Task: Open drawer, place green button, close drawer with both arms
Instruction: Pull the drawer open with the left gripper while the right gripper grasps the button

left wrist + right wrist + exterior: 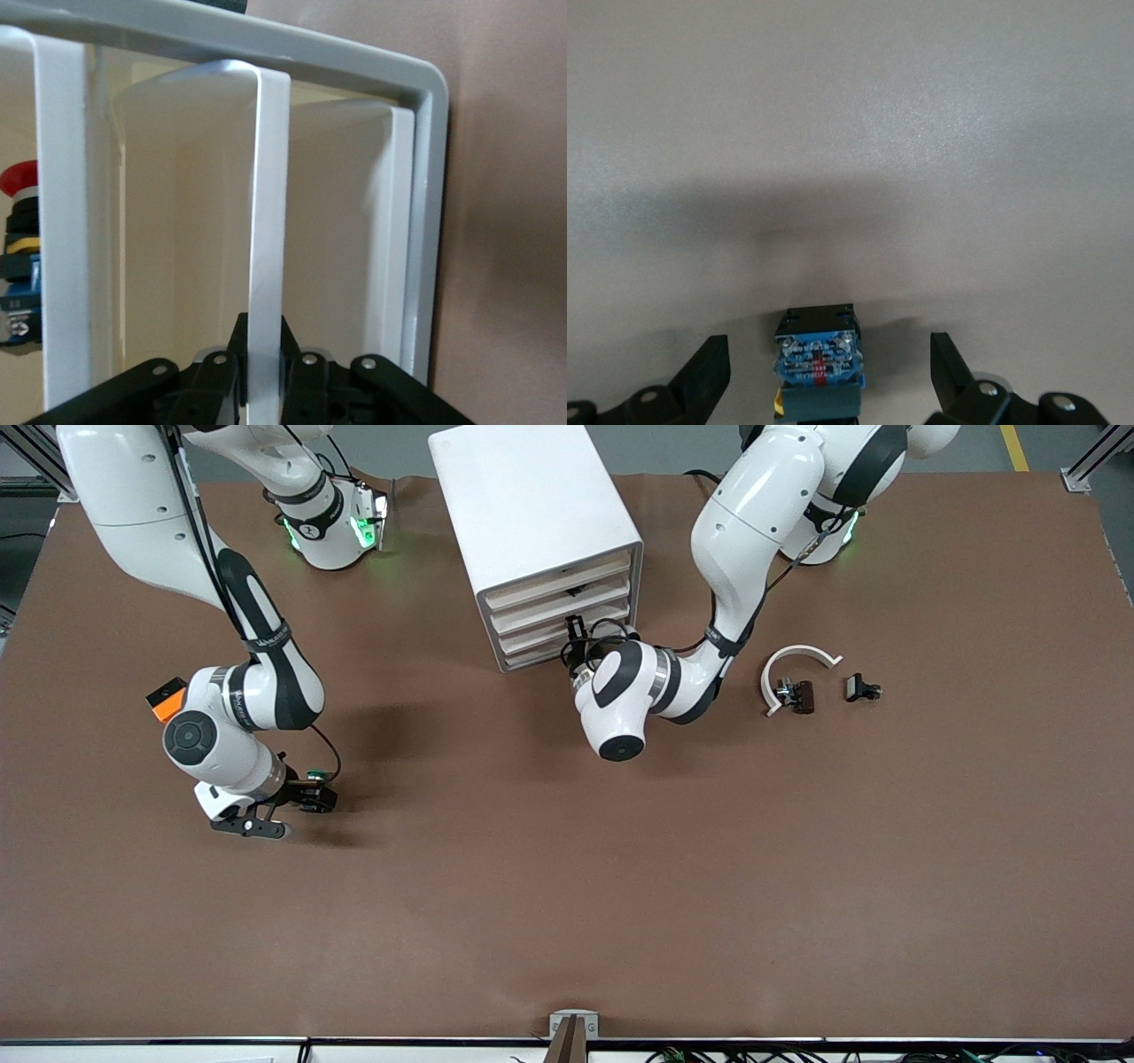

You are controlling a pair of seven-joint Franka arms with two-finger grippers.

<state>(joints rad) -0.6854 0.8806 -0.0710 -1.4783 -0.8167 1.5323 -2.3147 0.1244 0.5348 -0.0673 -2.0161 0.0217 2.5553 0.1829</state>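
- Left gripper (266, 376) is at the cabinet (532, 522) front, clamped tight on the white lip of a lower drawer (266, 221).
- Right gripper (828, 376) is spread wide, low over the surface (567, 886) at the right arm's end.
- Button (818, 359) lies on the surface between its fingers (709, 372), long axis running along them, body end pointing away from the wrist.

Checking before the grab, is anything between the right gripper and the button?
Nothing visible: the right gripper is open with the button between its fingers on the bare table.
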